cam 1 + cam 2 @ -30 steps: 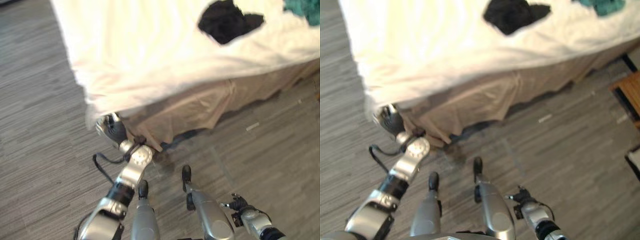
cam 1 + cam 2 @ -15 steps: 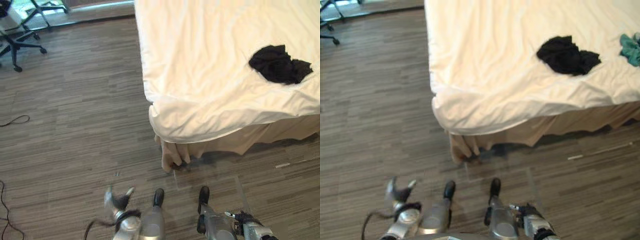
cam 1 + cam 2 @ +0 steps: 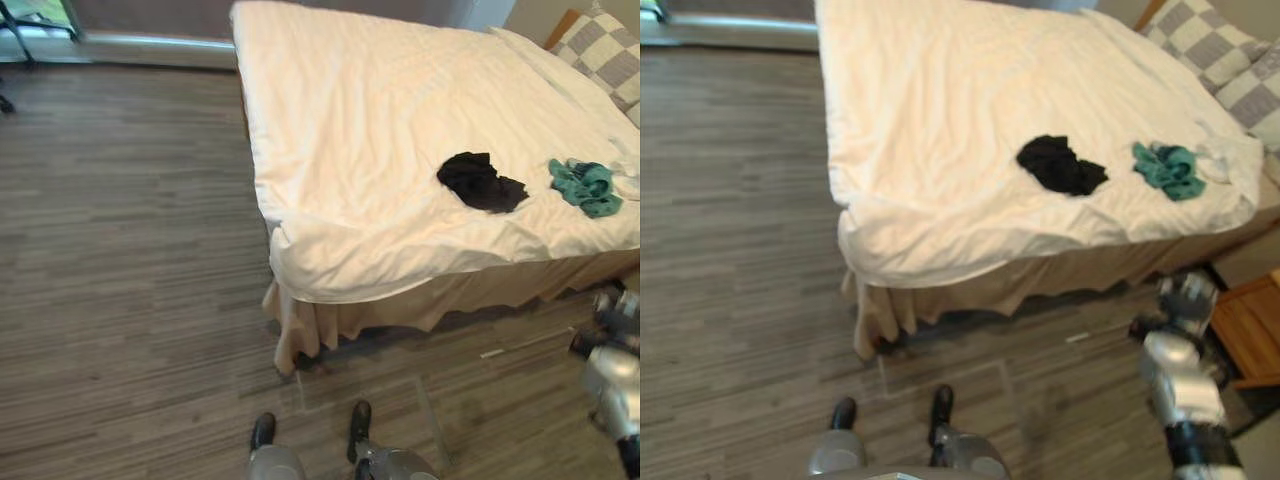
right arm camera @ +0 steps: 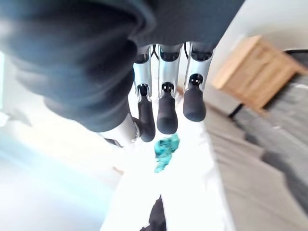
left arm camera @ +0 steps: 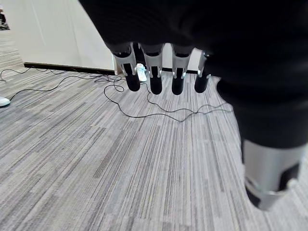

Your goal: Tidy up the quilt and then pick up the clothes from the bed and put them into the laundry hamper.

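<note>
A white quilt (image 3: 380, 150) lies spread over the bed, its near edge hanging over a tan bed skirt (image 3: 1040, 275). On the quilt lie a black garment (image 3: 1060, 165) and, to its right, a teal garment (image 3: 1167, 168) with a pale cloth (image 3: 1215, 165) beside it. My right hand (image 3: 1185, 298) moves quickly by the bed's near right side, level with the skirt, holding nothing; its fingers (image 4: 163, 101) are closing, with the teal garment (image 4: 166, 149) past them. My left hand (image 5: 154, 72) hangs over the floor with straight fingers, empty.
Checkered pillows (image 3: 600, 50) rest at the head of the bed. A wooden nightstand (image 3: 1252, 330) stands right of my right hand. Grey plank floor (image 3: 120, 250) stretches left of the bed. Loose cables (image 5: 144, 108) trail across the floor near a white wall.
The camera has swung up to take in the whole bed. My left hand has come away from the quilt's corner and dropped low. My right hand has risen beside the bed.
</note>
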